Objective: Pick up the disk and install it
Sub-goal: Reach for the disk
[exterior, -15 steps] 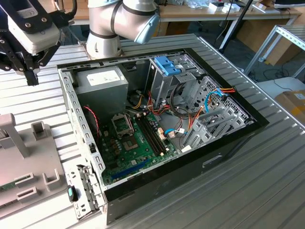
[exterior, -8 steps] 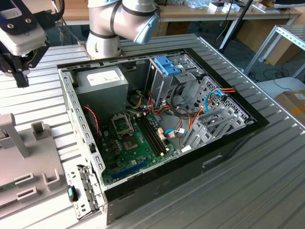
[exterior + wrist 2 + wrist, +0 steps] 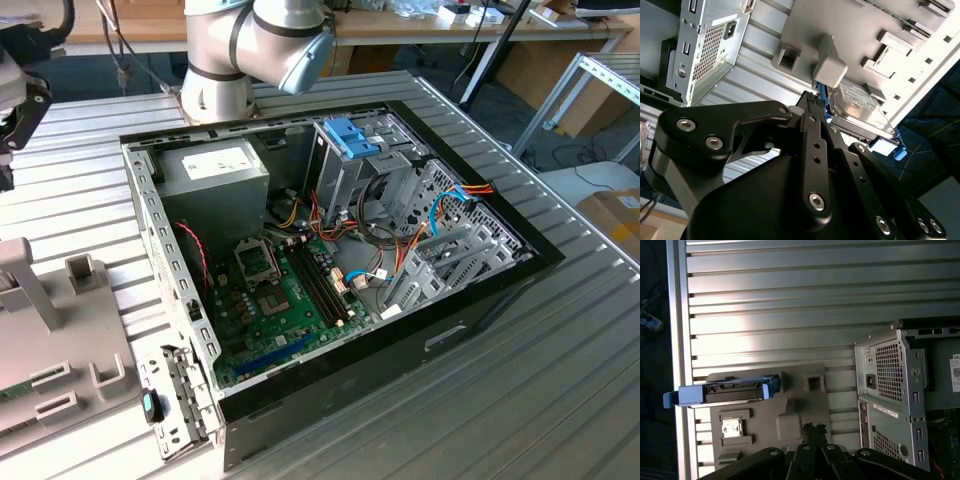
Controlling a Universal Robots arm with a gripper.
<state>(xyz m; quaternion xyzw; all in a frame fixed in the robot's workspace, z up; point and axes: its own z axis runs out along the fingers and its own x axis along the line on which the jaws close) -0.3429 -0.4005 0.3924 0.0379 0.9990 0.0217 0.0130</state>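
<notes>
gripper (image 3: 813, 429) status: fingers drawn together, or very nearly so, with nothing held between them. the disk (image 3: 729, 390) stands on its long edge in a slot of the grey holder fixture (image 3: 805, 400), which rests on the ribbed aluminium table (image 3: 790, 300) beside the open computer case (image 3: 890, 390). in the first wrist view i hang over the fixture, between disk and case. the disk lies well apart from me, on the side away from the case. its long axis runs parallel to the table ribs, and its blue carrier end overhangs the table edge. judgement: disk not yet picked up.
</notes>
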